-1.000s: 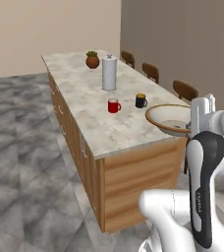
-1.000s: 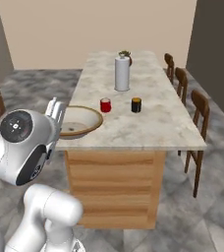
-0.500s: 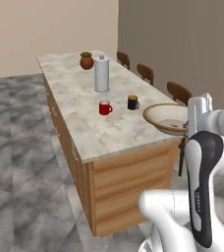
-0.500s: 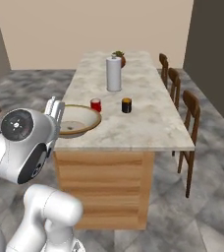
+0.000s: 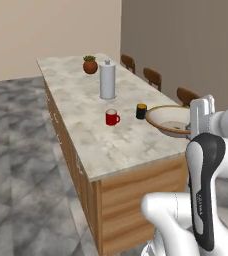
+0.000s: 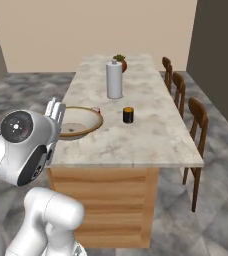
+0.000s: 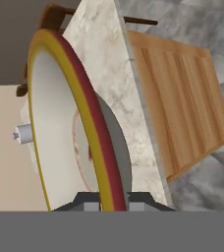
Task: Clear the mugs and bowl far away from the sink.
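Pinching bowl (image 5: 170,120) rim, tool (image 7: 113,199) above island (image 5: 101,145) corner.

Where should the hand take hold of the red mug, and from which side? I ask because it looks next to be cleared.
Grip the red mug across its rim and body from above. It stands upright with its open mouth up, and its handle sticks out sideways toward the black mug, so close the fingers across the body, off the handle's line. Judging by the left base view, nothing crowds it.

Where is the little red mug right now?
The red mug stands on the island counter in the left base view, in front of the white canister and left of the black mug.
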